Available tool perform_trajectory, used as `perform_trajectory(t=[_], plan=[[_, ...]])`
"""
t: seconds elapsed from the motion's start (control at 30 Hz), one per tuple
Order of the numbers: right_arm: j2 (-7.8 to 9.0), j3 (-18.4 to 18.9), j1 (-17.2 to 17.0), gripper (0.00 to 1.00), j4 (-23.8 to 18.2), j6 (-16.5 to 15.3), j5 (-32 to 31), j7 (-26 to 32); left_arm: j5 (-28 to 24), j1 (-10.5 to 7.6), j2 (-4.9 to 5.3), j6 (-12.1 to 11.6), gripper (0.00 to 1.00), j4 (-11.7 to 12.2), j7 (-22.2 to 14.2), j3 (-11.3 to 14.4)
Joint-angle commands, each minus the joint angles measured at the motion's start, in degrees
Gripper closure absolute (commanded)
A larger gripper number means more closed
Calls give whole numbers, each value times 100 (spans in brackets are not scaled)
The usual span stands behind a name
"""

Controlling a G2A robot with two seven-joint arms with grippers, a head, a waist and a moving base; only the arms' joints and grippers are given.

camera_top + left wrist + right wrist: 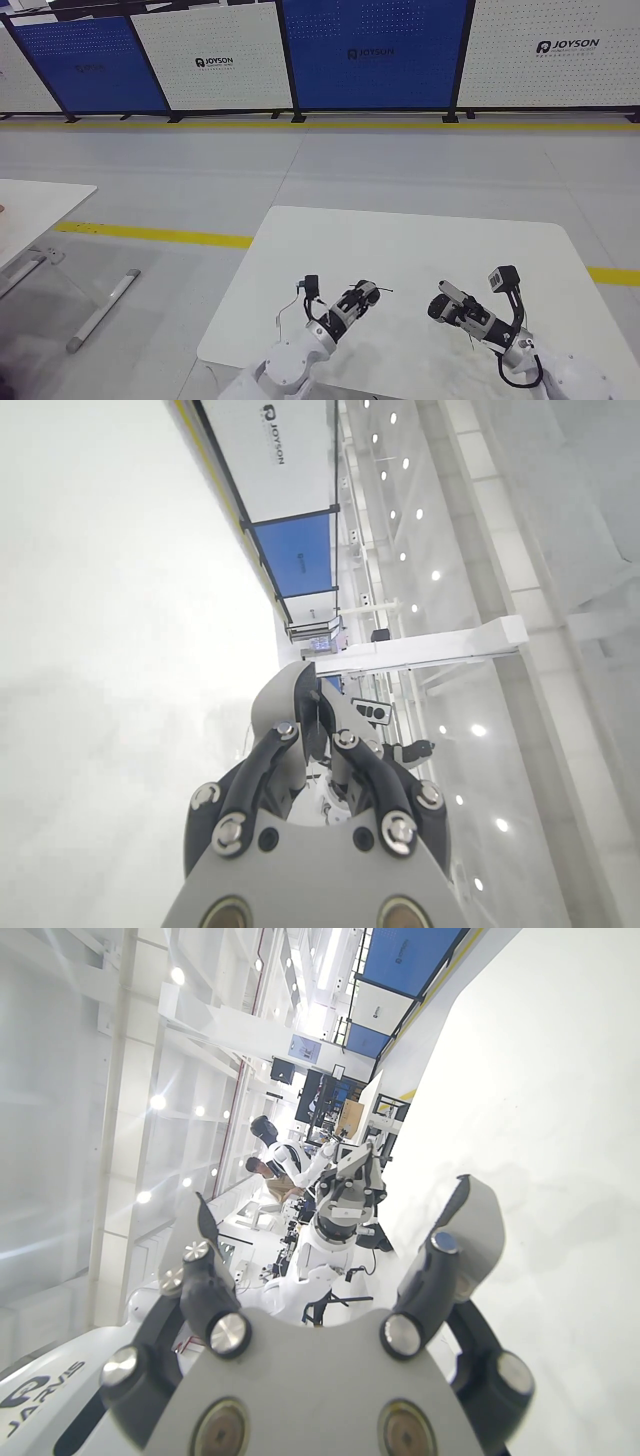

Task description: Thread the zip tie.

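A thin black zip tie (384, 291) sticks out from my left gripper (368, 292), well above the near left part of the white table (420, 245). In the left wrist view the left gripper (312, 692) is shut, with the zip tie (318, 720) showing as a fine strip pinched between its pads. My right gripper (438, 302) is a short way to the right of it, at about the same height, pointing toward the left one. In the right wrist view the right gripper (335, 1215) stands wide open with nothing between its fingers, and the left gripper (352, 1178) faces it farther off.
The table's left edge (228, 290) runs close beside the left arm. A second white table (35, 215) stands across the floor at the left. Blue and white fence panels (375, 50) line the back, behind a yellow floor line (150, 234).
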Motion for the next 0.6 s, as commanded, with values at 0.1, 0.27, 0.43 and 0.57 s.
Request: perform_trajectory(t=[0.1, 0.27, 0.43, 0.57], plan=[[0, 0, 0, 0, 0, 0, 0, 0, -268, 261, 23, -656, 100, -643, -83, -156], [0, 0, 0, 0, 0, 0, 0, 0, -405, 733, 94, -1042, 100, -1568, -461, -406], [0, 0, 0, 0, 0, 0, 0, 0, -271, 1153, 134, -1042, 100, -2154, -738, -618], [0, 0, 0, 0, 0, 0, 0, 0, -46, 1193, 134, -1015, 100, -1848, -668, -628]])
